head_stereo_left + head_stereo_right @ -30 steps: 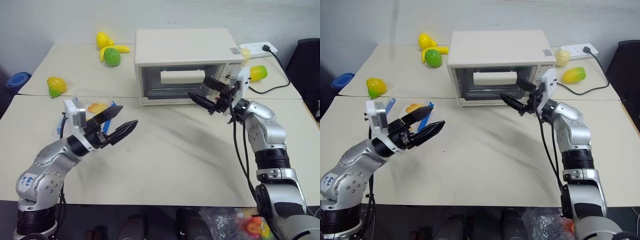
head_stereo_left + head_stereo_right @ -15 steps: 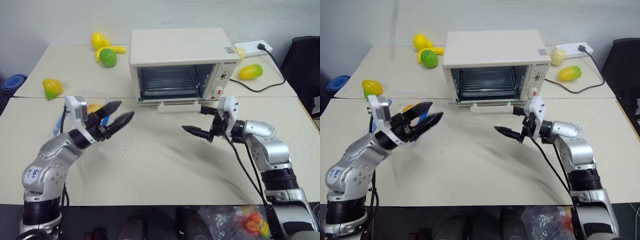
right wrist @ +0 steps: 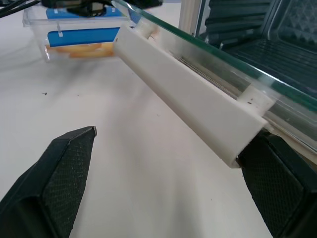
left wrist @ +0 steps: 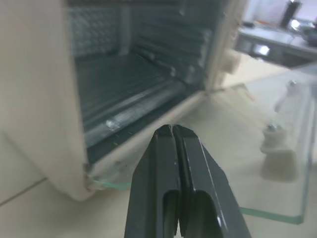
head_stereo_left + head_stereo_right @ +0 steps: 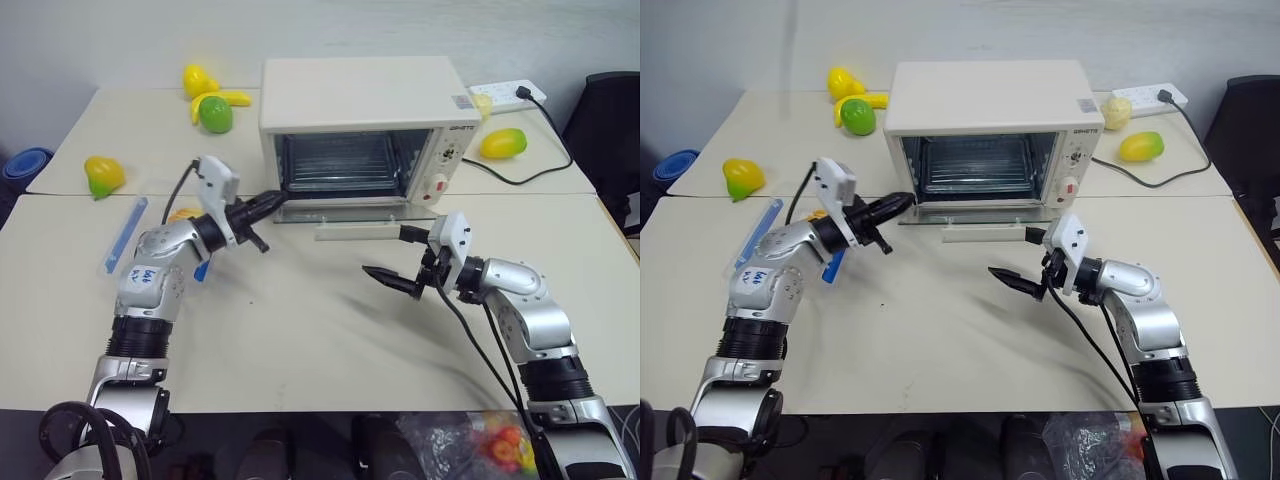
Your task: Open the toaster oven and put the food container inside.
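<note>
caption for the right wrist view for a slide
Open right pincer beside the toaster oven's lowered door handle, food container beyond.

food container: cut off by right wrist view's top edge, contents look like fries | toaster oven: cut off by left wrist view's edges | blue object: cut by picture edge, kind unclear | oven knob markings: too small

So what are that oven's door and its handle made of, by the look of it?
The toaster oven door looks like clear glass: you see through it and its edge shows green. The handle seems matte white plastic, a plain bar; painted metal is possible.
</note>
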Motion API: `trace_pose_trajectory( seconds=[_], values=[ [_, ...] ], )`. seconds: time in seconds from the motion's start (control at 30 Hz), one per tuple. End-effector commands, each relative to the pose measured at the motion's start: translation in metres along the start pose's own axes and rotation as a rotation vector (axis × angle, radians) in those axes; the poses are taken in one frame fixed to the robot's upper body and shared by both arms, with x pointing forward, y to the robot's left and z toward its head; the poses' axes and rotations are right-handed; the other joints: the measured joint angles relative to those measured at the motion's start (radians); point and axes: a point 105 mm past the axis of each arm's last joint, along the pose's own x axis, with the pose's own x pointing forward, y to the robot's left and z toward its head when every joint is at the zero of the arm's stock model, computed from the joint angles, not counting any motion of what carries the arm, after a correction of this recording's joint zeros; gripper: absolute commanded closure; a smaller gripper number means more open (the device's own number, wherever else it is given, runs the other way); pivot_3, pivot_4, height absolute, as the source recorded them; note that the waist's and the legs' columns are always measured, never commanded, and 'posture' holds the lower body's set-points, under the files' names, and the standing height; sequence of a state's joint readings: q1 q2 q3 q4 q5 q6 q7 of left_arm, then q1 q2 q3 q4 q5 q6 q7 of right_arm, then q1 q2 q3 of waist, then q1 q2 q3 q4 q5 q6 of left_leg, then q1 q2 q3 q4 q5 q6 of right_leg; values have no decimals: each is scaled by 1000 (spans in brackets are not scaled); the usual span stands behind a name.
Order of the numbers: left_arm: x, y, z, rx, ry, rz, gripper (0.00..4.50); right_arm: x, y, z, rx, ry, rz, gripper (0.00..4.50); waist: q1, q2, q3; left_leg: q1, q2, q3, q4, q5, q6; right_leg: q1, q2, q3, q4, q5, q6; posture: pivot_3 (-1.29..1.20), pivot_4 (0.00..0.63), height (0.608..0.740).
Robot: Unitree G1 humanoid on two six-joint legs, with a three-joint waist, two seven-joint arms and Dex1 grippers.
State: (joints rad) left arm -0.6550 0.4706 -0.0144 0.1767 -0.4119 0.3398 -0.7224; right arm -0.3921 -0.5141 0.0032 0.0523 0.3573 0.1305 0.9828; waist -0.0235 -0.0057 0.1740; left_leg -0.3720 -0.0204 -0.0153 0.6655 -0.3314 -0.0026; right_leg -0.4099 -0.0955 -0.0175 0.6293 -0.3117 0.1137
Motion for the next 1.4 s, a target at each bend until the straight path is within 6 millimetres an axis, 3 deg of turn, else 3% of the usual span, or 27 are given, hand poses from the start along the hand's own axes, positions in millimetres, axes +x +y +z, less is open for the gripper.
trace_pose_trajectory(
  seconds=[0.03, 0.23, 0.37, 0.5, 0.57, 0.63, 0.73, 0.8, 0.93, 0.97, 1.13, 1.17, 1.27, 1.33, 1.4],
  values=[
    [2, -9, -2, 101, 39, -55, 4464, -26, -10, 4, -70, -42, -106, 0, 11, 0, 0, 0, 0, 0, 0, 0, 0, 0, 0, 0, 0, 0, 0, 0, 150, 740],
    [2, -24, -27, 150, 114, -77, 4464, -79, -7, -13, -16, 13, -227, 0, 25, 0, 0, 0, -2, 1, 1, 0, 1, 1, 0, 1, -1, 1, 1, 0, 150, 740],
    [4, -38, -44, 173, 163, -71, 4464, -103, -3, -15, -37, 31, -270, 0, 27, 0, 0, 1, -2, 1, 1, 1, 2, 1, 0, 2, -1, 1, 1, 0, 150, 740],
    [1, -51, -58, 204, 192, -71, 4464, -103, 0, -6, -64, -18, -252, 0, 21, 0, 0, 3, -1, 3, 1, 1, 2, 1, 0, 4, -1, 1, 1, 0, 150, 740],
    [-5, -59, -54, 211, 139, -64, 4464, -96, 1, 2, -67, -56, -222, 0, 19, 0, 0, 4, 0, 4, 1, 1, 2, 1, 0, 5, 0, 1, 1, 0, 150, 740],
    [-15, -64, -38, 204, 30, -28, 4096, -89, 3, 11, -61, -109, -180, 0, 18, 0, 0, 4, 0, 4, 1, 1, 2, 1, -1, 6, 0, 1, 1, 0, 150, 740],
    [-49, -69, -6, 93, -177, 44, 3445, -74, 12, 25, -90, -181, -106, 0, 18, 0, 0, 3, 1, 3, 1, 1, 1, 1, -2, 9, -1, 1, 1, 0, 150, 740],
    [-79, -60, -2, 70, -185, 154, 2784, -61, 26, 29, -103, -211, -40, 0, 21, 0, 0, 2, 2, 0, 1, 0, 1, 1, -2, 11, -2, 0, 0, 0, 150, 740],
    [-135, -54, -3, 35, -144, 342, 1689, -44, 52, 37, -137, -282, 47, 0, 22, 0, 0, 3, 2, -1, 0, 0, 0, 1, -2, 10, -2, 0, -1, 0, 150, 740],
    [-159, -53, -6, 11, -132, 441, 1472, -39, 56, 39, -138, -306, 51, 0, 20, 0, 0, 3, 2, -1, 0, 0, 0, 2, -2, 10, -2, 0, -1, 0, 150, 740],
    [-247, -57, -22, -76, -69, 826, 19, -29, 63, 37, -141, -329, 76, 0, 21, -2, 0, 3, 1, 0, 0, -2, 2, 3, -3, 11, -4, 0, -1, 0, 150, 740],
    [-261, -57, -26, -99, -66, 894, 19, -28, 63, 37, -144, -336, 78, 0, 25, -3, 0, 3, 1, 0, 0, -2, 2, 3, -3, 11, -5, -1, -1, 0, 150, 740],
    [-285, -57, -39, -168, -42, 1015, 19, -25, 65, 37, -160, -338, 105, 0, 37, -3, 0, 4, 1, -3, 1, -3, 4, 6, -4, 8, -6, -1, -1, 0, 150, 740],
    [-286, -55, -43, -250, -39, 1042, 19, -25, 66, 36, -172, -329, 120, 0, 38, -3, 0, 6, 1, -3, 0, -4, 4, 9, -4, 8, -8, 0, -2, 0, 150, 740],
    [-274, -48, -41, -365, -57, 1043, 19, -24, 63, 36, -175, -327, 119, 0, 38, -3, 0, 10, 2, -3, 0, -7, 8, 13, -3, 8, -8, -1, -2, 0, 150, 740]
  ],
)
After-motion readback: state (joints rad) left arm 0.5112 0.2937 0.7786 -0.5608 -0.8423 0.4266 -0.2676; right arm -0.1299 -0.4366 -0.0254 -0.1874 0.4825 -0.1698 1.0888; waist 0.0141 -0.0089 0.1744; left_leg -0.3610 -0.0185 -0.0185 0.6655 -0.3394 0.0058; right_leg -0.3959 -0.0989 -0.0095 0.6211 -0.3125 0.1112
